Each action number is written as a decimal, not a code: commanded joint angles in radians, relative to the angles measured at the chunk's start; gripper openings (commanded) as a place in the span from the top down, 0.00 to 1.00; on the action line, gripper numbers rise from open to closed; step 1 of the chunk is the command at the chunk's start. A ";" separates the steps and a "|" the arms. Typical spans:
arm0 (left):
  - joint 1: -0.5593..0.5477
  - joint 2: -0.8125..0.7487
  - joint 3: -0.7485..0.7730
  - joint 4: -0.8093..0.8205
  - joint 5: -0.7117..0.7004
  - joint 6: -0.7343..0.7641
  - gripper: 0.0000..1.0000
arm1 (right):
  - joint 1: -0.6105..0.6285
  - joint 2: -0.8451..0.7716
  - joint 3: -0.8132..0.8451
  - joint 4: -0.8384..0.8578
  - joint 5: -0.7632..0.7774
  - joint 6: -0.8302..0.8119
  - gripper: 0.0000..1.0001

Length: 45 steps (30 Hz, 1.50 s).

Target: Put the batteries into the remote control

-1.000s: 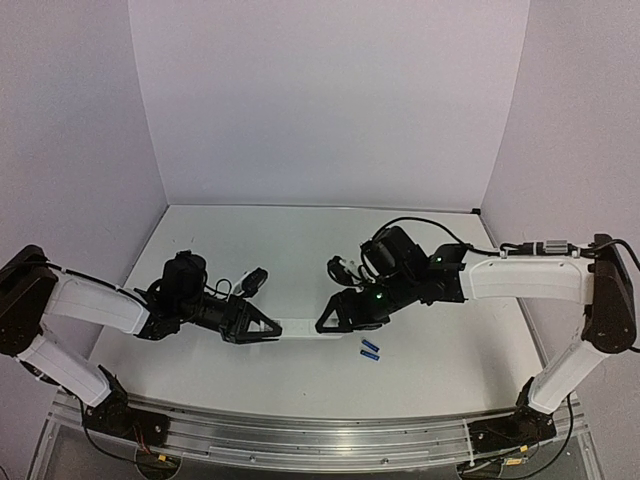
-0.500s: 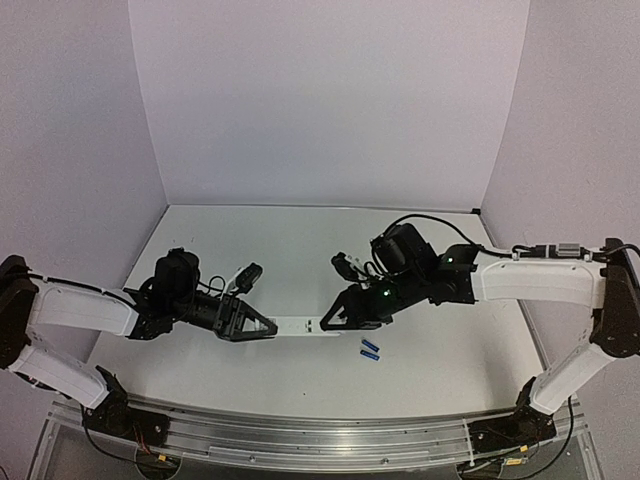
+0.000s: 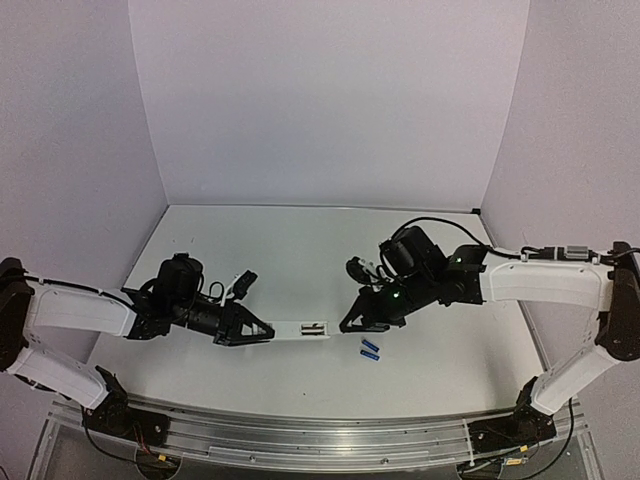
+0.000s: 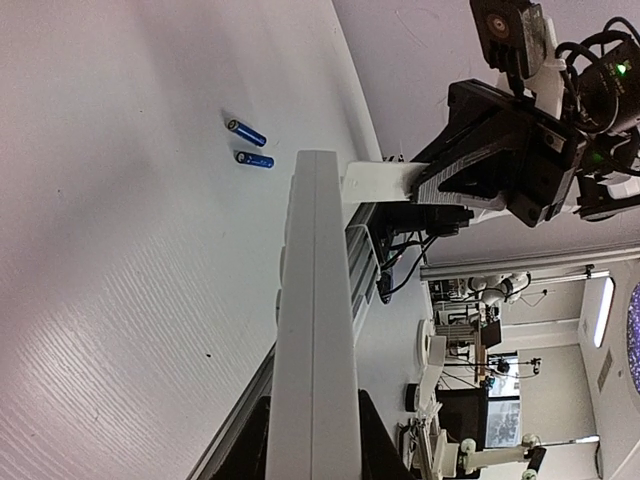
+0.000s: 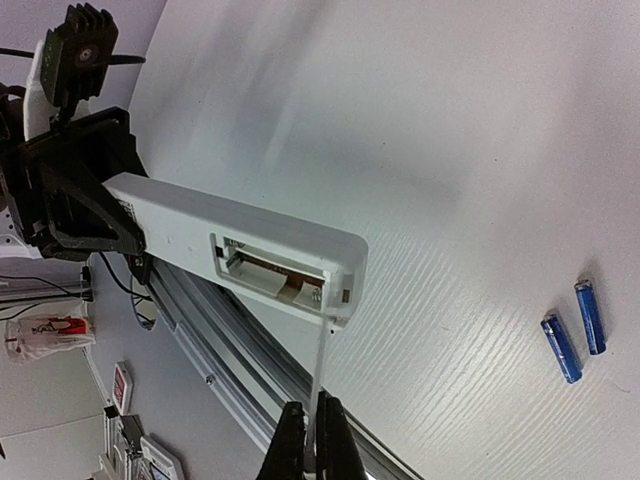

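Note:
My left gripper (image 3: 252,330) is shut on one end of the white remote control (image 3: 300,329) and holds it well above the table, its back turned up. In the left wrist view the remote (image 4: 315,330) runs away from the left gripper (image 4: 312,402). The battery compartment (image 5: 270,270) is uncovered and holds nothing. My right gripper (image 3: 352,321) is shut on the thin white cover (image 5: 320,380), seen edge-on in the right wrist view, just off the remote's (image 5: 200,225) free end. Two blue batteries (image 3: 370,349) lie side by side on the table near the right gripper.
The aluminium rail (image 3: 320,435) runs along the near table edge, close below the remote. White walls stand at the back and both sides. In the left wrist view the batteries (image 4: 250,145) lie left of the remote's far end.
The right gripper has shut on the cover and drawn back to the right, off the remote's end, leaving the compartment uncovered. The left gripper still holds the remote, slightly shifted.

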 commanded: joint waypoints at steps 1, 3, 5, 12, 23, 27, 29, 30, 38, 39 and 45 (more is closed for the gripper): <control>-0.001 0.048 0.052 0.028 -0.017 0.019 1.00 | -0.041 -0.065 -0.029 -0.027 -0.015 0.003 1.00; 0.000 0.094 0.067 0.013 -0.014 0.020 1.00 | -0.087 -0.088 -0.059 -0.027 -0.048 0.026 1.00; -0.001 0.149 0.087 0.000 -0.001 0.018 1.00 | -0.149 -0.117 -0.111 -0.027 -0.059 0.054 1.00; 0.000 0.333 0.165 -0.010 0.080 0.004 1.00 | -0.350 -0.193 -0.295 -0.019 -0.042 0.081 1.00; 0.000 0.446 0.286 -0.234 0.024 0.082 0.75 | -0.444 -0.114 -0.458 0.164 -0.077 0.185 0.97; 0.000 0.459 0.324 -0.331 -0.034 0.098 0.60 | -0.459 -0.115 -0.487 0.162 -0.056 0.209 0.88; 0.000 0.455 0.338 -0.376 -0.058 0.112 0.50 | -0.465 -0.126 -0.498 0.158 -0.046 0.219 0.84; 0.000 0.449 0.342 -0.391 -0.065 0.120 0.45 | -0.469 -0.129 -0.503 0.155 -0.042 0.220 0.82; 0.002 0.406 0.417 -0.612 -0.275 0.144 0.01 | -0.477 -0.159 -0.511 0.105 -0.013 0.210 0.59; 0.002 0.397 0.428 -0.641 -0.318 0.142 0.01 | -0.478 -0.167 -0.510 0.099 -0.006 0.209 0.55; 0.001 0.367 0.506 -0.828 -0.541 0.117 0.00 | -0.478 -0.214 -0.457 -0.049 0.064 0.152 0.39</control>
